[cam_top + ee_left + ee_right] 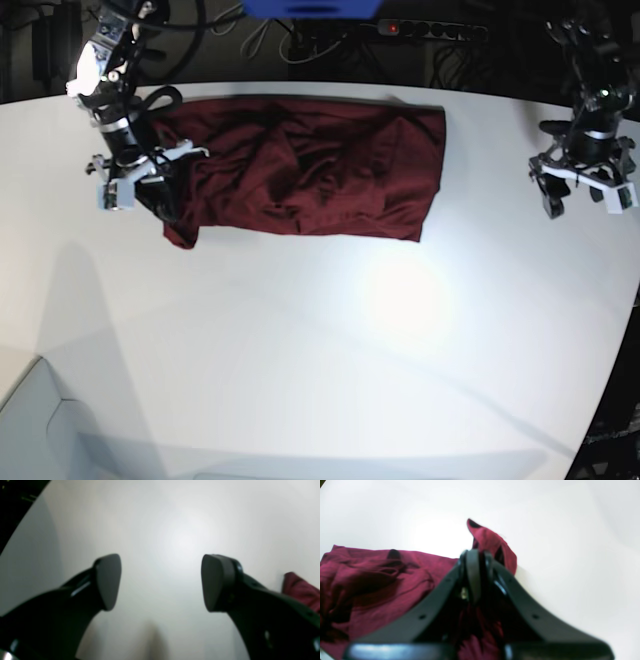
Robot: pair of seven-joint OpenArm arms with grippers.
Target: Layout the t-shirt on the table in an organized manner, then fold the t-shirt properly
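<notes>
Item: shirt, dark maroon-red, plain. It is lying rumpled and roughly spread as a broad band across the far part of the bench, with many creases running over its middle. One end is drooping into a narrow tail near the right end effector; the opposite edge is lying fairly straight.

Item: bench, white, glossy, with a curved edge. It is carrying the shirt only on its far half and is reflecting a bright patch of light near the centre.

Item: right end effector. It is sitting at the shirt's end on the left of the base view, with its jaws pressed together on a fold of the shirt. Cloth is rising in a peak just beyond the tips and is bunching beneath them; the wrist picture is blurred, so how much cloth is being pinched is hard to say.

Item: left end effector. It is hanging over bare bench, well apart from the main body of the shirt, with its fingers standing wide apart and nothing between them. A small red corner of cloth is showing at the edge of its wrist view.
</notes>
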